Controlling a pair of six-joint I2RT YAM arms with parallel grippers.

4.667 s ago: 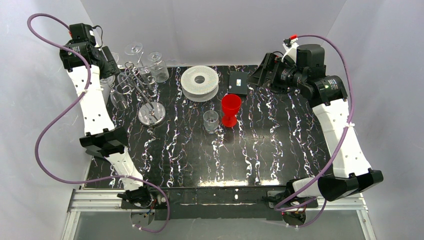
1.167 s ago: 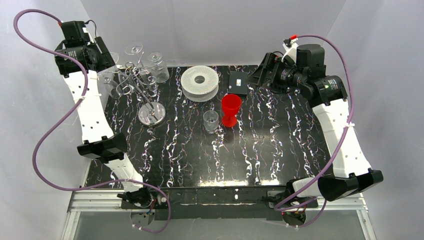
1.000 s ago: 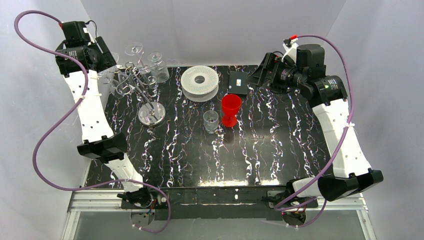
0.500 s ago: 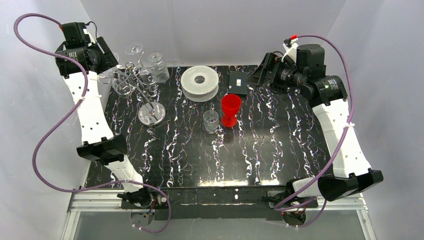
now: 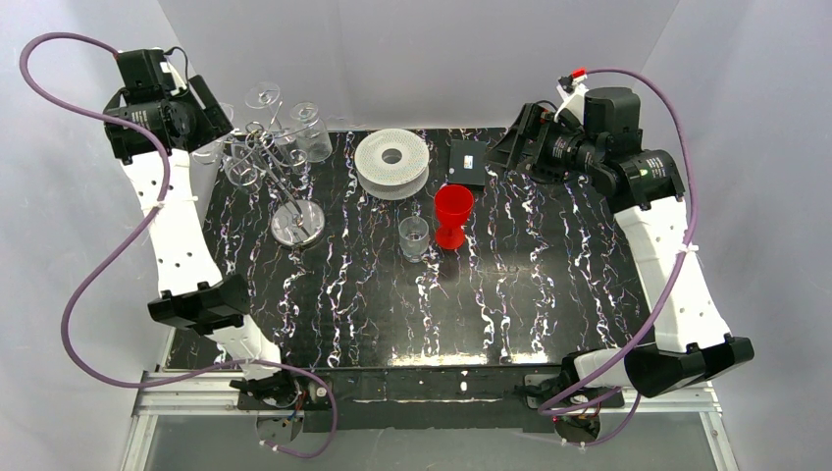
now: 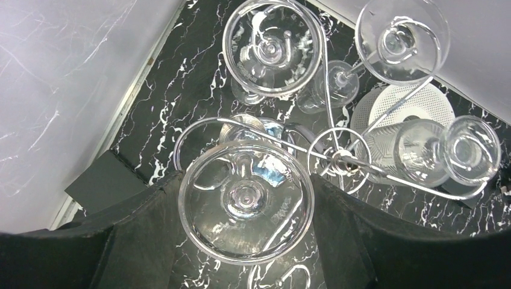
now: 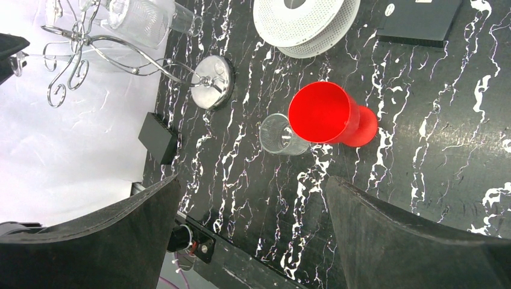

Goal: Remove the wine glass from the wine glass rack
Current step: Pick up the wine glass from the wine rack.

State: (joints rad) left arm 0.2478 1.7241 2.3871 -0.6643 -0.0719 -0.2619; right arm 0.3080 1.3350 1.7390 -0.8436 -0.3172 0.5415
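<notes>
- Since the earlier top view, only the left arm has moved: its wrist has shifted slightly to the left. The right arm has stayed put.
- In the wrist view the left gripper [image 6: 244, 188] has a finger on each side of the wine glass [image 6: 247, 208]. They appear to touch it, so I judge it clamped.
- That glass hangs foot-up at about 8 o'clock from the hub of the wine glass rack [image 6: 337, 158]. Wire arms cross beside it, and I cannot tell whether its stem has cleared the hook.
- The right gripper [image 7: 252, 180] is spread wide and holds nothing, hovering near 2 o'clock over the table [image 5: 549, 294].
- Handling, as a judgement: the glass looks thin, rigid, light, slick and breakable. Take it at the bowl or stem with light pressure and slide it out along the wire, since the rack looks light enough to tip.
- Three other glasses [image 6: 271, 48] [image 6: 402, 39] [image 6: 470, 149] hang inverted, with nothing in them.
- The red cup [image 5: 453, 211] near the table's centre is empty, as is the small clear glass [image 5: 413, 235] at its 8 o'clock.
</notes>
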